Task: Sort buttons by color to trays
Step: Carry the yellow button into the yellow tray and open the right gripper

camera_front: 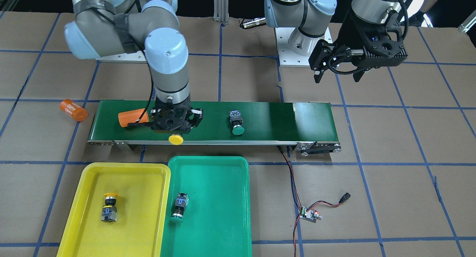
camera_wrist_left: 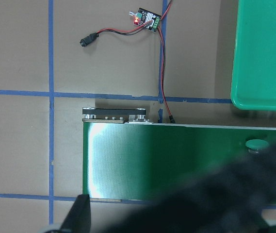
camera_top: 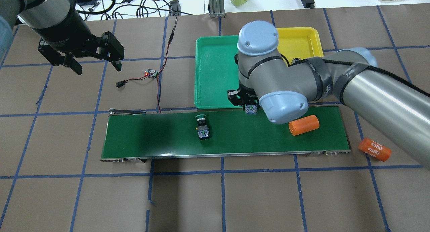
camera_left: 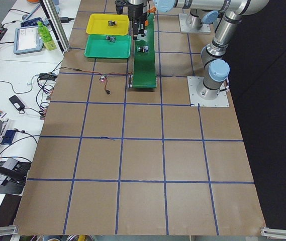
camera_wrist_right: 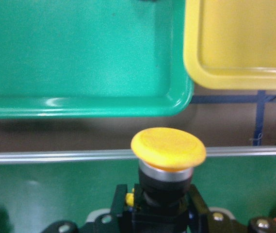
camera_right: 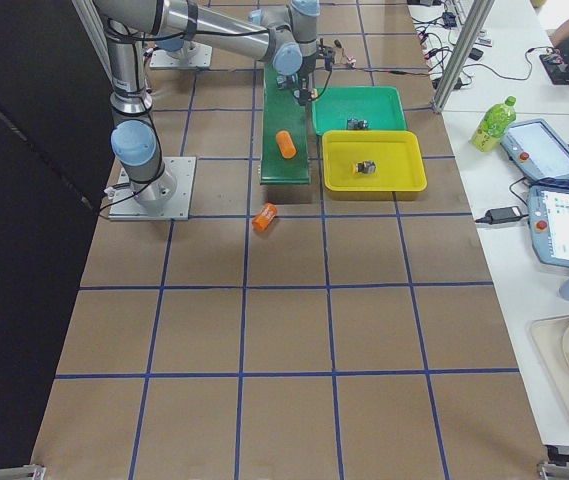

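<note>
My right gripper (camera_front: 174, 130) is shut on a yellow button (camera_front: 175, 138) at the conveyor belt's edge nearest the trays. In the right wrist view the yellow button's cap (camera_wrist_right: 168, 148) points toward the green tray (camera_wrist_right: 79, 58) and yellow tray (camera_wrist_right: 239, 43). A green button (camera_front: 237, 124) lies on the belt (camera_front: 279, 119) mid-length. The yellow tray (camera_front: 126, 167) holds another yellow button (camera_front: 109, 208). Another green button (camera_front: 179, 208) lies in the green tray (camera_front: 208, 160). My left gripper (camera_front: 338, 77) hangs open and empty, high, past the belt's other end.
One orange cylinder (camera_front: 132, 117) lies on the belt beside my right gripper; another orange cylinder (camera_front: 73, 110) lies on the table off the belt's end. A small circuit board (camera_front: 309, 214) with red and black wires sits beside the green tray.
</note>
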You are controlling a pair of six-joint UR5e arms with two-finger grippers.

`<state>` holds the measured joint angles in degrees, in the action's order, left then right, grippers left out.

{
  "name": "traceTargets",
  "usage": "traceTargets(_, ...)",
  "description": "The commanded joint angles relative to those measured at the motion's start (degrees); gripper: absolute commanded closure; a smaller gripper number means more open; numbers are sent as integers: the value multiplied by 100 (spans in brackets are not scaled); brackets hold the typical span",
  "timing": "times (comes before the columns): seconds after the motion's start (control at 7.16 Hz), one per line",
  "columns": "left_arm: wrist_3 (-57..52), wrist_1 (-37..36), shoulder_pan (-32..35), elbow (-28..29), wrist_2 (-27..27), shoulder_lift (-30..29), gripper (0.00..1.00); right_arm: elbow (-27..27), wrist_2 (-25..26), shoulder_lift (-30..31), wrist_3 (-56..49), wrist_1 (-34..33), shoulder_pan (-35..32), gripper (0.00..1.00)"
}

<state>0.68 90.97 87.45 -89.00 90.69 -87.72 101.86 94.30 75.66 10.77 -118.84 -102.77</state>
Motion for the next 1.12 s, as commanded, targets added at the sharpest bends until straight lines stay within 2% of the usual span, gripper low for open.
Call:
traceTargets(0.0,3,0,0,-3,18,9,0,-611,281,-750,-1126,-671,940,100)
traceTargets(0.14,11,0,0,-3,1,9,0,-875,308,-1225,-1364,-1459,1013,100)
traceTargets(0.28,37,0,0,-3,-8,9,0,-948,239,-1534,-1306,-1545,1005,90)
traceTargets(0.42,3,0,0,-3,71,0,0,-948,247,-1650,-1384,-1546,1013,31)
traceTargets(0.56,3,0,0,-3,37,9,0,-922,247,-1616,-1367,-1546,1022,5)
traceTargets(0.7,11,0,0,-3,19,9,0,-861,264,-1529,-1367,-1528,1022,0)
traceTargets(0.84,11,0,0,6,62,18,0,-791,282,-1258,-1367,-1441,1022,0)
traceTargets(0.98,29,34,0,41,80,18,0,-642,256,-734,-1323,-944,1022,0)
